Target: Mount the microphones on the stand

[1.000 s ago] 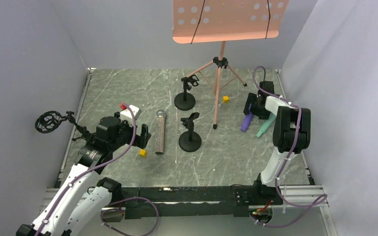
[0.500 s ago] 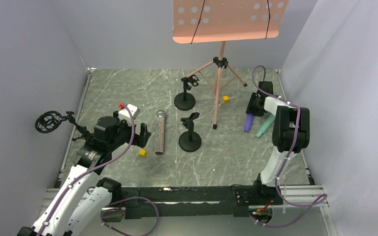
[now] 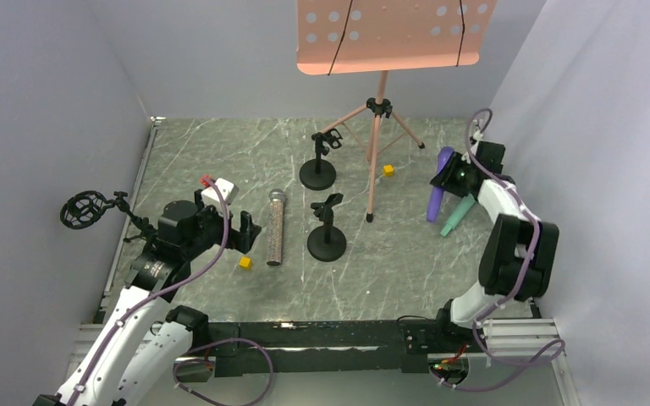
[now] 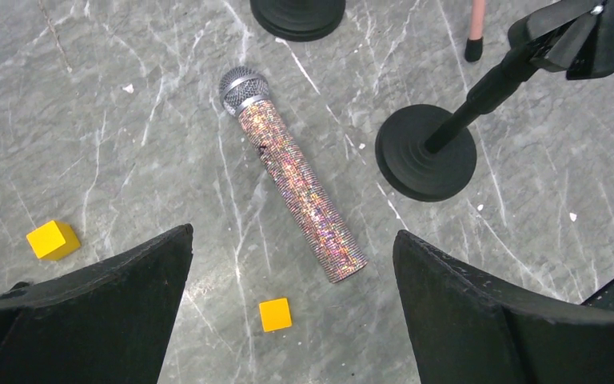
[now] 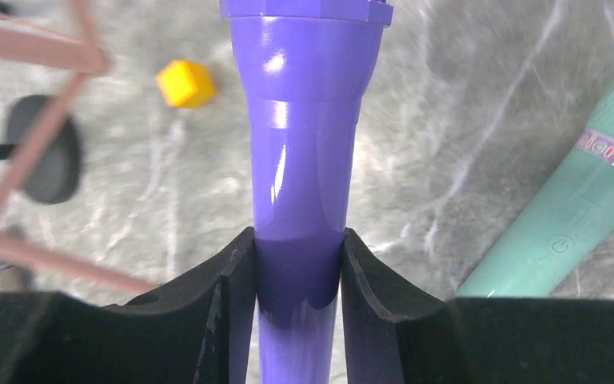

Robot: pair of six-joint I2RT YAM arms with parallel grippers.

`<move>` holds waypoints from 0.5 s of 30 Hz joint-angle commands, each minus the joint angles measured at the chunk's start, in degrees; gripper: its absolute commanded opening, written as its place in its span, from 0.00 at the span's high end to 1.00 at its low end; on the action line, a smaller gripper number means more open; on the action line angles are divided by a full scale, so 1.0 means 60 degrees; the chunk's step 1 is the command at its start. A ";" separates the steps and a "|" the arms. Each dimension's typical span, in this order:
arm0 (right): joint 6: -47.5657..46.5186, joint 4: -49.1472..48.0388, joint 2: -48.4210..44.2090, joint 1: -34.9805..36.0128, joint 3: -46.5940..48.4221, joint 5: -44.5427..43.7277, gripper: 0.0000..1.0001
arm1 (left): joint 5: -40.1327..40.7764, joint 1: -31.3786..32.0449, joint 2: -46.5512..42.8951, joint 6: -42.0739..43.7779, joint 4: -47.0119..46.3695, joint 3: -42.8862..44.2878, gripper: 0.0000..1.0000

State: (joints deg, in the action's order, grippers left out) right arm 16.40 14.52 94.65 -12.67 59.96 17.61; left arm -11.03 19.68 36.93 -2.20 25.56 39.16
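My right gripper (image 5: 297, 234) is shut on the handle of the purple microphone (image 5: 304, 120). From above, that microphone (image 3: 436, 199) hangs tilted at the right, its lower end by the table, under the right gripper (image 3: 455, 175). The mint-green microphone (image 3: 458, 215) lies just beside it on the table. The glittery microphone (image 4: 296, 180) with a silver mesh head lies flat ahead of my open left gripper (image 4: 292, 232), which holds nothing. Two black stands (image 3: 327, 230) (image 3: 317, 165) with empty clips rise mid-table; the nearer stand (image 4: 428, 152) is right of the glittery microphone.
A pink music stand (image 3: 377, 127) on tripod legs rises behind the black stands. Small yellow cubes lie near the left gripper (image 4: 275, 314) (image 4: 52, 239) and by the tripod (image 3: 388, 170). A black shock mount (image 3: 83, 209) juts in at the left wall. Grey walls enclose the table.
The right gripper has shut on the purple microphone and raised it, the arm swinging toward the right wall. The left arm has barely moved.
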 commanded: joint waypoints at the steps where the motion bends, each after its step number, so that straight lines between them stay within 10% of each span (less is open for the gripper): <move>1: -0.0736 -0.0193 -0.2270 -0.0028 -0.0127 0.1609 0.89 | -0.0690 -0.0058 -0.0240 -0.0481 -0.0805 0.0080 0.01; 15: -0.6623 0.3051 -0.5967 0.0335 -0.1107 0.8926 0.91 | -0.5683 0.0361 0.2128 -0.7518 -0.8125 0.0860 0.01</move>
State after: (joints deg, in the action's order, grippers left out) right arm -8.97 23.40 58.61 -12.19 52.01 52.45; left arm -34.89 19.79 43.55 -29.32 -0.69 42.48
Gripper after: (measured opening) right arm 0.407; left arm 0.993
